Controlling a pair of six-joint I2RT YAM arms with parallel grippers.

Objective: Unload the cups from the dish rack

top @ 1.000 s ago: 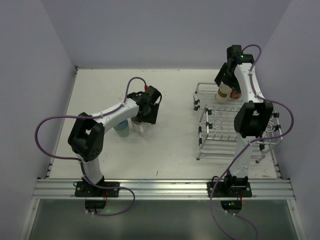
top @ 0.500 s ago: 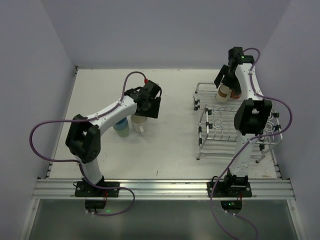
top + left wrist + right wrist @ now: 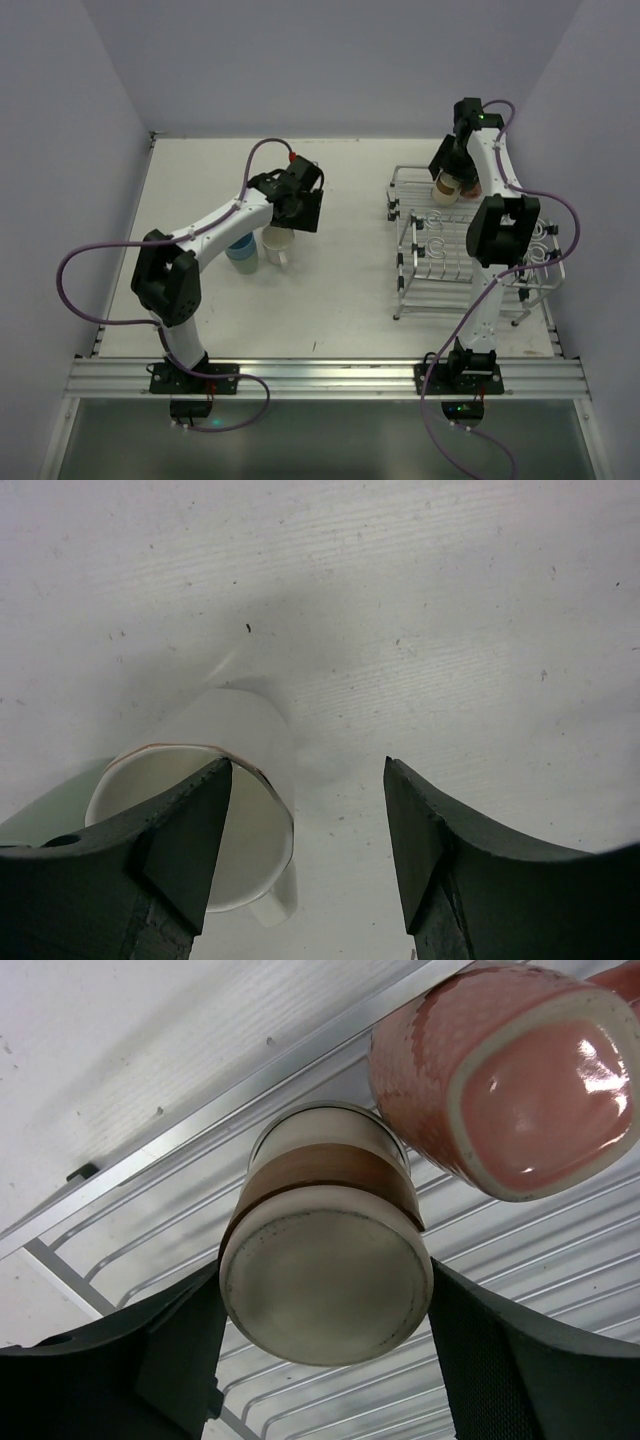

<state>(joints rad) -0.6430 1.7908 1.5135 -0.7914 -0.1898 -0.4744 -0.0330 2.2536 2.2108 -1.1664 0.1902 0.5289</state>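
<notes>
Along the near edge runs an aluminium rail (image 3: 320, 377). Beyond it stretches a white table (image 3: 340, 300), faintly speckled and boxed in by pale lavender walls (image 3: 330, 60). Left of centre, a light blue cup (image 3: 241, 252) and a white cup (image 3: 277, 243) stand just beside each other on the bare surface, the white one mouth up. The left gripper (image 3: 310, 820) hangs just above the white cup's far side, its jaws spread wide with nothing between them. On the right sits the dish rack (image 3: 440, 275), a silver wire frame. At its far end lie two cups just beside each other. One is a cream-tan cup (image 3: 325, 1260) with a brown band, its base turned toward the wrist camera. The other is a salmon-pink cup (image 3: 500, 1070). The right gripper (image 3: 325, 1355) has its fingers pressed to either side of the cream-tan cup.
</notes>
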